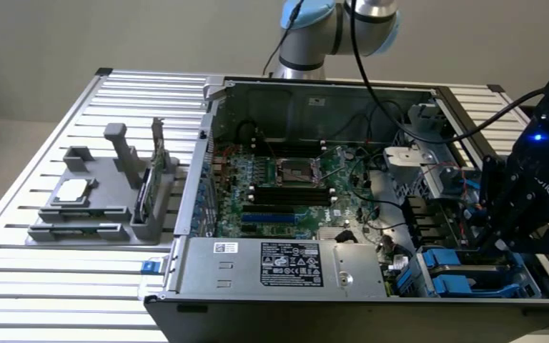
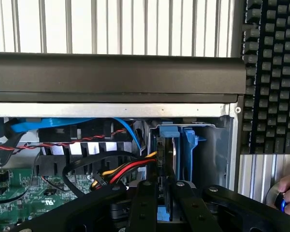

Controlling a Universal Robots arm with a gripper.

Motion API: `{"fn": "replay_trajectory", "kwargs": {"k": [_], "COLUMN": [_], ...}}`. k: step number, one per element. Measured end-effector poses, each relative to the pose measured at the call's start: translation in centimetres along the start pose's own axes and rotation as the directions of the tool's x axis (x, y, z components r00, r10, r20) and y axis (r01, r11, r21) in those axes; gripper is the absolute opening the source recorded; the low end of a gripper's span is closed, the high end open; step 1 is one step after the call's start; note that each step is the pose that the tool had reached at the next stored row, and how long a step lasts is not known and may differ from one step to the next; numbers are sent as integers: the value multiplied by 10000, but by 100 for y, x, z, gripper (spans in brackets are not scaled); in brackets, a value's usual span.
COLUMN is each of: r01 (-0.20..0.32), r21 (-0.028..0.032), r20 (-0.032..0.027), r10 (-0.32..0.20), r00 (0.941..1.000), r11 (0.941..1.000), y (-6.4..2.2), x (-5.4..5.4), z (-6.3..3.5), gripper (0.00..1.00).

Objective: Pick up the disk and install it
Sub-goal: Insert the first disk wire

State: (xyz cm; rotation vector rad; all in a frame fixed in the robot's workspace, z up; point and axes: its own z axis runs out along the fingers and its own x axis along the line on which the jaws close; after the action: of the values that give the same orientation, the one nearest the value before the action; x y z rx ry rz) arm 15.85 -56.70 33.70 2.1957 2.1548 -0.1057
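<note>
The gripper (image 2: 165,193) sits low in the centre of the wrist view, its black fingers (image 2: 144,205) drawn close together around the edge of the disk (image 2: 160,159), which stands on edge between them in its blue carrier, already partly down inside the drive bay (image 2: 217,145) at the lower right of the computer case (image 1: 255,275). So the pincer is closed on the disk rather than empty, and the disk lies directly in its grip, reaching away from the fingertips into the bay. In the exterior view the gripper (image 1: 503,236) hangs at the right edge of the frame over the blue bay hardware (image 1: 456,275). The main risk, as I judge it, is the bundle of red, yellow and black cables (image 2: 125,170) running just beside the disk at centre-left: a slightly skewed descent could pinch or snag them, or jam the carrier against the bay wall. A second blue carrier (image 2: 188,150) stands just beside it and could be struck. A person's hand (image 2: 289,195) shows at the lower right corner, near the keyboard (image 2: 273,72).
</note>
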Motion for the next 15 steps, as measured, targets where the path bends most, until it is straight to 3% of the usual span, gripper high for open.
{"fn": "replay_trajectory", "kwargs": {"k": [15], "r01": [-463], "r21": [82], "r20": [-20], "r10": [463], "r00": [9989], "r11": [9989], "y": [9], "x": [-5], "z": [-1], "gripper": [17]}}
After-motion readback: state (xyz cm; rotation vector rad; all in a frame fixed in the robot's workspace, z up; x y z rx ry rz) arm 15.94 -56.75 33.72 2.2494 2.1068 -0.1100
